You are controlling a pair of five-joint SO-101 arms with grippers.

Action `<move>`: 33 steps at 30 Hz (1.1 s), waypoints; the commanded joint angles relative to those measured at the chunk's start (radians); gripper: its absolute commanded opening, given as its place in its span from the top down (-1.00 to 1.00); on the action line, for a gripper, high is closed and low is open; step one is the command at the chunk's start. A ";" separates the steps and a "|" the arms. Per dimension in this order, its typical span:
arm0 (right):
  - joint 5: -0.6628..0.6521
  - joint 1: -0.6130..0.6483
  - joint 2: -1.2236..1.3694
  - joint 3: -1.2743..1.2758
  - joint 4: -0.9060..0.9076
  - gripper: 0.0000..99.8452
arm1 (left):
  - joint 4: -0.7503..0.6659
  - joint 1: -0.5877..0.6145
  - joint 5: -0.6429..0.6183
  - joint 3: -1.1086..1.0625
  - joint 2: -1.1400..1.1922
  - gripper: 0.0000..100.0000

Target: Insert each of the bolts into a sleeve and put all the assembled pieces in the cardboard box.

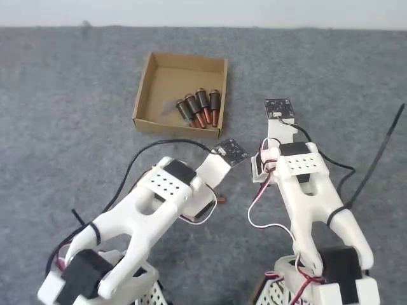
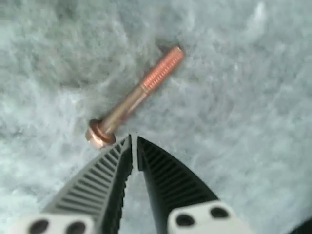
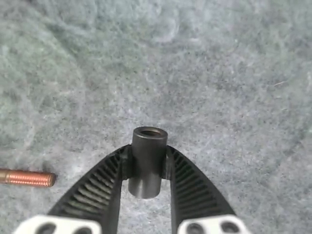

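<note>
Sleeve (image 3: 147,161) clamped between right fingers (image 3: 97,195), bolt (image 2: 134,97) lying just beyond left fingers (image 2: 165,175)

White arms (image 1: 147,215) are being draped with red, black and white cables (image 1: 130,168); black ribbed fingers (image 2: 165,170) are being carried.

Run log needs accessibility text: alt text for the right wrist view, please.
The right tool is shut on a dark cylindrical sleeve, gripped on both sides with its hollow end visible. Behind it is a fuzzy grey mat. The threaded tip of a copper-coloured bolt lies on the mat, apart from the sleeve.
</note>
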State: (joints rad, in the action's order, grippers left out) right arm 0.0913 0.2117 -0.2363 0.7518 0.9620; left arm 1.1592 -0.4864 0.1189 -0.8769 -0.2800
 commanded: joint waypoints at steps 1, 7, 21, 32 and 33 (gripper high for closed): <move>-0.011 -0.008 -0.007 -0.008 -0.018 0.99 | -0.095 -0.005 -0.098 -0.033 -0.049 0.98; -0.011 -0.008 -0.007 -0.008 -0.018 0.99 | -0.124 -0.011 -0.169 -0.062 -0.049 0.98; -0.011 -0.008 -0.007 -0.009 -0.018 0.99 | -0.115 -0.005 -0.173 -0.091 -0.038 0.98; -0.011 -0.008 -0.007 -0.009 -0.018 0.99 | -0.318 0.074 -0.356 -0.170 -0.038 0.98; -0.011 -0.008 -0.007 -0.009 -0.018 0.99 | -0.330 0.075 -0.356 -0.170 -0.038 0.98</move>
State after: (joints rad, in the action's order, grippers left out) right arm 0.0913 0.2133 -0.2363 0.7518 0.9605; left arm 0.8646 -0.4204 -0.2232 -1.0503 -0.2800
